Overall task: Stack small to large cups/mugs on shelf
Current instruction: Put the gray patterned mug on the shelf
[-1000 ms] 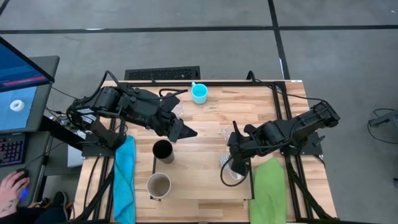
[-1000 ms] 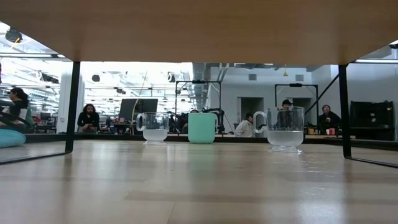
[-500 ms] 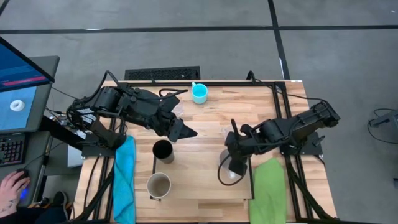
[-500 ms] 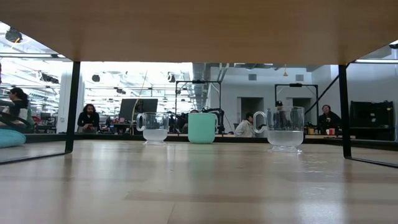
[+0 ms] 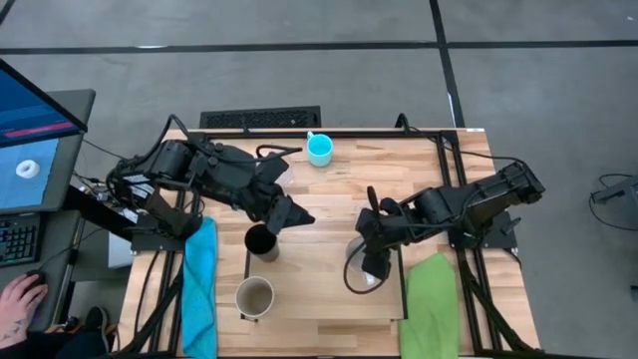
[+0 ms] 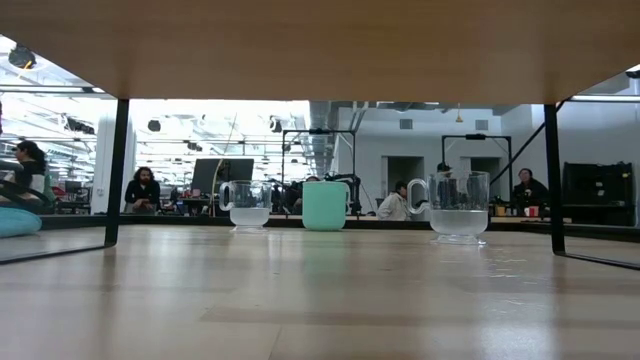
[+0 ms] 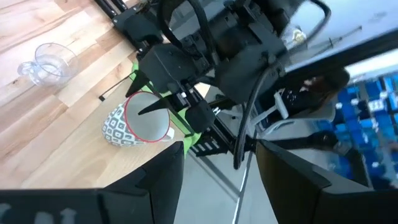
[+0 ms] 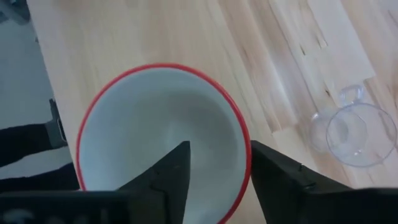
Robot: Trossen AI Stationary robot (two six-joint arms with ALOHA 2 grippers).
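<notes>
Your right gripper [image 5: 371, 267] straddles the white mug's [image 8: 163, 143] rim on the shelf [image 5: 329, 299], jaws apart: release step. Left gripper [image 5: 284, 214] hovers behind and to the right of the black tumbler [image 5: 260, 242], jaws apart; next, lift clear before nesting smaller cups

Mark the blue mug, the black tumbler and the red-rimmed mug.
blue mug [image 5: 320, 151], high view, its open mouth.
black tumbler [image 5: 260, 241], high view, its dark inside.
red-rimmed mug [image 8: 163, 135], right wrist view, its white inside.
</notes>
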